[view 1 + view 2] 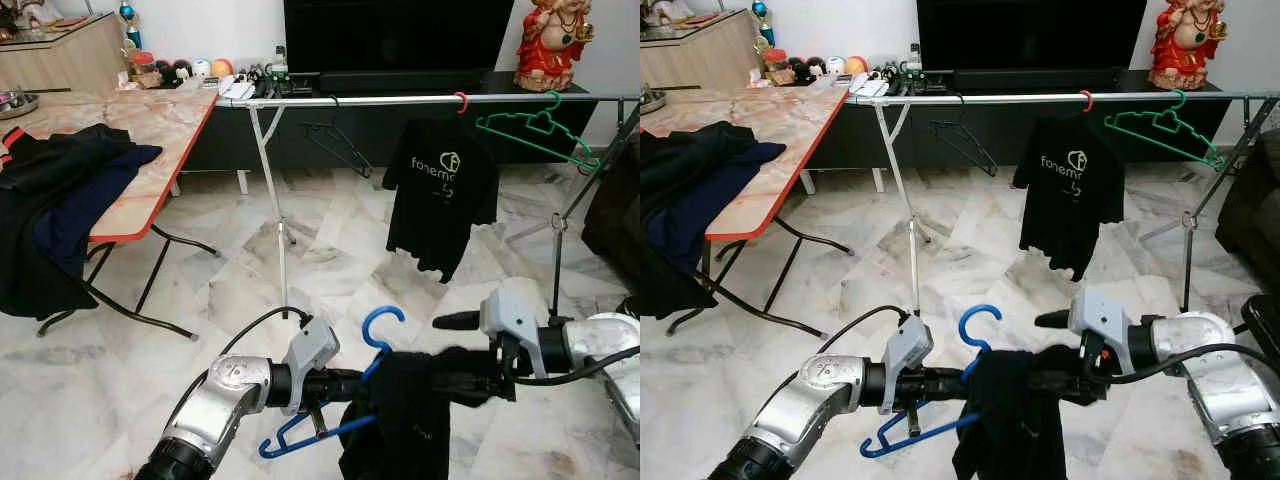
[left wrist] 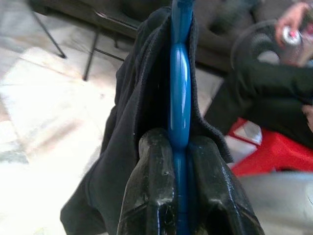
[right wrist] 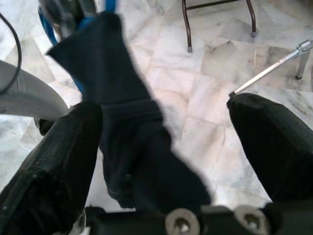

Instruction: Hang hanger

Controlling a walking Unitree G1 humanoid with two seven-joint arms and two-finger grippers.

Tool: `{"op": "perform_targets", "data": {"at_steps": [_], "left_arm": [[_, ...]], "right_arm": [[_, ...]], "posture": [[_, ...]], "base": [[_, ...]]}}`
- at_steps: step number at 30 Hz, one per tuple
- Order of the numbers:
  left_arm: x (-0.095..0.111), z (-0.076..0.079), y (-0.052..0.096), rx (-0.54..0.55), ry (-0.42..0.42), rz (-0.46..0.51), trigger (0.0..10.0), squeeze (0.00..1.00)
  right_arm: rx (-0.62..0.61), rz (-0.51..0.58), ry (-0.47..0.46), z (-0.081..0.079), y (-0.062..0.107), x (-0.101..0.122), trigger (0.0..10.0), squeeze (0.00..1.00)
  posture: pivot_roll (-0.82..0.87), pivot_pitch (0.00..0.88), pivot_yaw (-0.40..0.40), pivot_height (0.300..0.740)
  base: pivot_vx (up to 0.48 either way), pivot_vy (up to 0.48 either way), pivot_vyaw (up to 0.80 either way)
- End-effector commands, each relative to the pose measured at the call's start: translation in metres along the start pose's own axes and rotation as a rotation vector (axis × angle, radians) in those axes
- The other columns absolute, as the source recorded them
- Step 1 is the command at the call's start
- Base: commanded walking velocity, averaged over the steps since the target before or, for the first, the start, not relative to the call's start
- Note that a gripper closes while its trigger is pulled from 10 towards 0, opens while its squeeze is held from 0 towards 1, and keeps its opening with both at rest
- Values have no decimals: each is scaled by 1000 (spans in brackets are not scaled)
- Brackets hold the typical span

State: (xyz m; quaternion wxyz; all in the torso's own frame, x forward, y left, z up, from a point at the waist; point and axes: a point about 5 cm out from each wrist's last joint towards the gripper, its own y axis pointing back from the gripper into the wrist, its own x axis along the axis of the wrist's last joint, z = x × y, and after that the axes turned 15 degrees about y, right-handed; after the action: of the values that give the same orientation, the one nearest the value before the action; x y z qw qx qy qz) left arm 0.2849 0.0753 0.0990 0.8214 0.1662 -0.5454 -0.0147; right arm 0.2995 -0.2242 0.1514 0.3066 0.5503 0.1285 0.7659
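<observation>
My left gripper [image 1: 352,386] is shut on a blue hanger [image 1: 384,328], low in front of me, hook pointing up. A dark garment [image 1: 405,425] is draped over the hanger and hangs below it. In the left wrist view, both fingers [image 2: 151,166] clamp the blue hanger [image 2: 180,73] with the cloth [image 2: 139,103] folded around it. My right gripper [image 1: 458,352] stands open just right of the garment; its wrist view has the cloth [image 3: 132,161] between the spread fingers [image 3: 63,147]. The metal drying rail [image 1: 390,100] runs across ahead, well above and beyond both grippers.
On the rail hang an empty black hanger [image 1: 335,140], a black T-shirt [image 1: 440,185] on a red hook, and a green hanger [image 1: 535,125]. A folding table [image 1: 150,150] with piled clothes [image 1: 60,190] stands left. A person [image 2: 274,93] sits on a red stool [image 2: 274,147].
</observation>
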Motion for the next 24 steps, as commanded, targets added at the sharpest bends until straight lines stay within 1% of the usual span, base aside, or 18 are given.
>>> {"op": "perform_targets", "data": {"at_steps": [1,3,5,24], "left_arm": [[9,6,-2,-59,-37,-6,10000,0],[11,8,-1,-87,-47,-20,10000,0],[12,10,-1,-105,-51,-26,10000,0],[12,10,-1,-105,-51,-26,10000,0]], "right_arm": [[7,-9,29,3,-4,3,10000,1000],[23,-36,32,1,-8,-1,10000,1000],[29,-30,39,-1,-12,0,10000,1000],[29,-30,39,-1,-12,0,10000,1000]], "posture": [[-12,56,30,740],[-6,69,32,740],[-7,81,38,740],[-7,81,38,740]], "base": [[0,0,0],[0,0,0],[0,0,0],[0,0,0]]}}
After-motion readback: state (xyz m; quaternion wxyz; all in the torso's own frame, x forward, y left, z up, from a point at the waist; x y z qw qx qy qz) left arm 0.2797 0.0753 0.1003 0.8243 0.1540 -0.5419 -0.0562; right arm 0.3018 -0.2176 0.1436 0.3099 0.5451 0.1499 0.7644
